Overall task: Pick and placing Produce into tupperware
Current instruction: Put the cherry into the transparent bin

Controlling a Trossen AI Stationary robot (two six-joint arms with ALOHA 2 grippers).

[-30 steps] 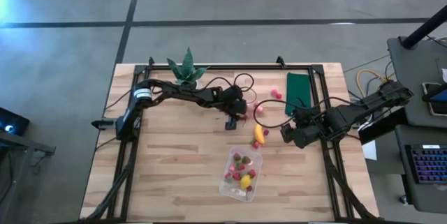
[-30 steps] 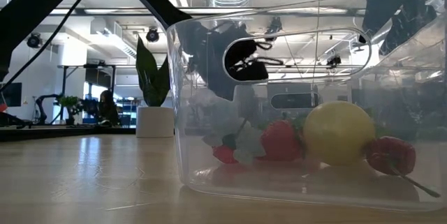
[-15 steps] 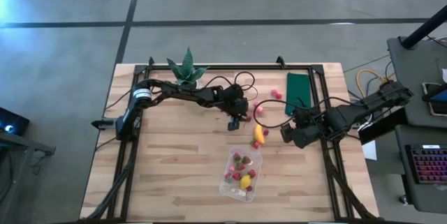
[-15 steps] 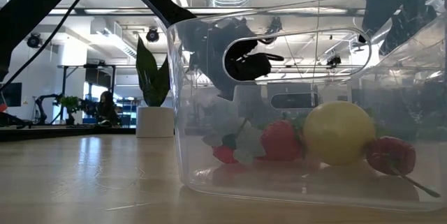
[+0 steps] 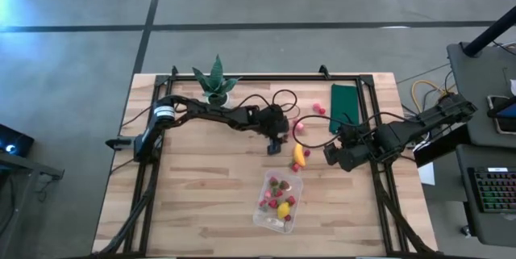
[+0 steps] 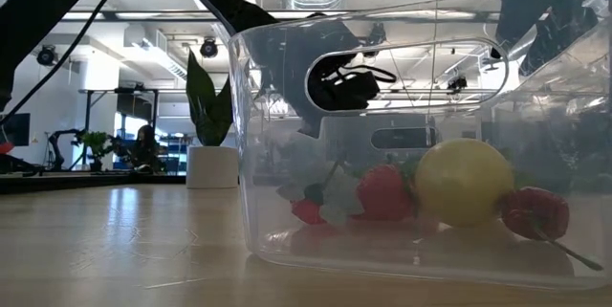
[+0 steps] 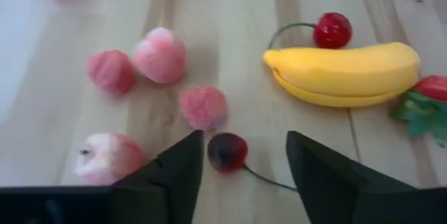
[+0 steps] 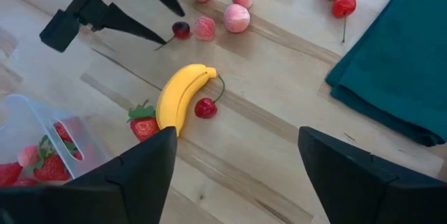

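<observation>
The pale wood-plank tabletop (image 5: 201, 194) carries a clear, round-cornered tupperware (image 5: 278, 201) holding a smooth yellow lemon (image 6: 464, 182), strawberries and small red pieces. Beyond it lies the curved yellow banana (image 7: 346, 72). The left gripper (image 7: 241, 161) has its jaws parted around a glossy dark cherry (image 7: 226, 151) among bumpy pink berries. The right gripper (image 8: 234, 158) hovers near the banana, jaws wide and empty.

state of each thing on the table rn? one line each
left gripper: open, straddling the dark cherry
right gripper: open, empty, waiting above the table
banana: lying on the table, outside the tub
tupperware: upright, no lid, partly filled with fruit
green cloth: lying flat
</observation>
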